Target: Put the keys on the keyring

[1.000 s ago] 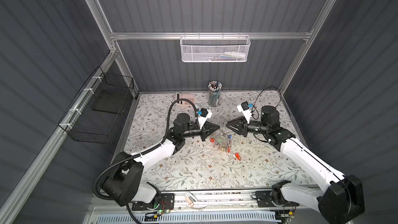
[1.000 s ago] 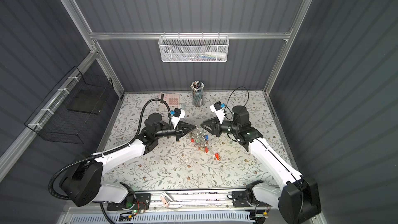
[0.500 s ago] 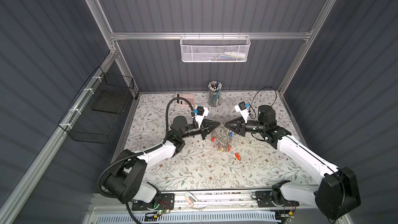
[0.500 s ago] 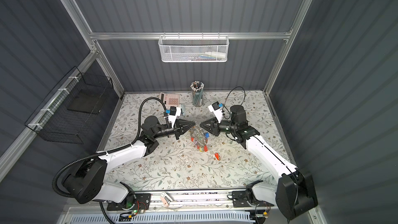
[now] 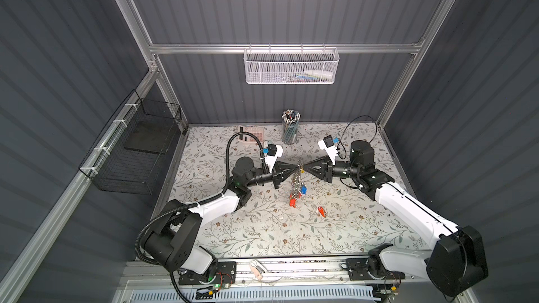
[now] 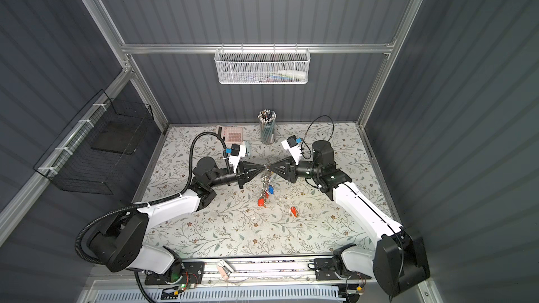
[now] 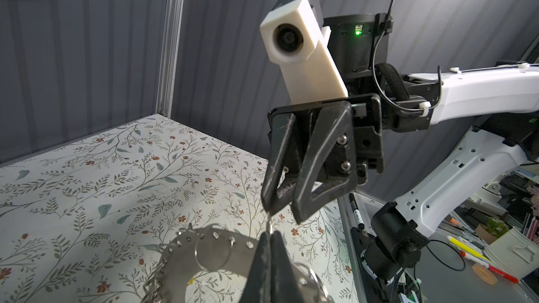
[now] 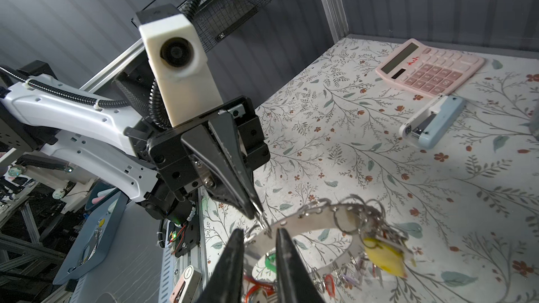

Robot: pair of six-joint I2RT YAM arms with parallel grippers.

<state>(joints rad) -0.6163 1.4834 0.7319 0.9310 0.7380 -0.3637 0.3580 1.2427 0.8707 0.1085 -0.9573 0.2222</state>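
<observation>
- L gripper (image 8: 255, 211) is pinching the keyring (image 7: 178, 253) at its rim, jaws pressed together. I'm holding it in mid-air over the table centre, edge-on in both top views.
- R gripper (image 5: 304, 168) is meeting it tip to tip. Its jaws are showing a narrow gap w/ the rim between them; can't tell if they're gripping.
- Keys (image 5: 297, 192) are dangling below the ring, bunch's long axis running straight down.
- One red-orange key (image 5: 321, 211) is lying loose on the table (image 5: 233, 228), R arm's side. I'm judging R nearer for pickup.
</observation>
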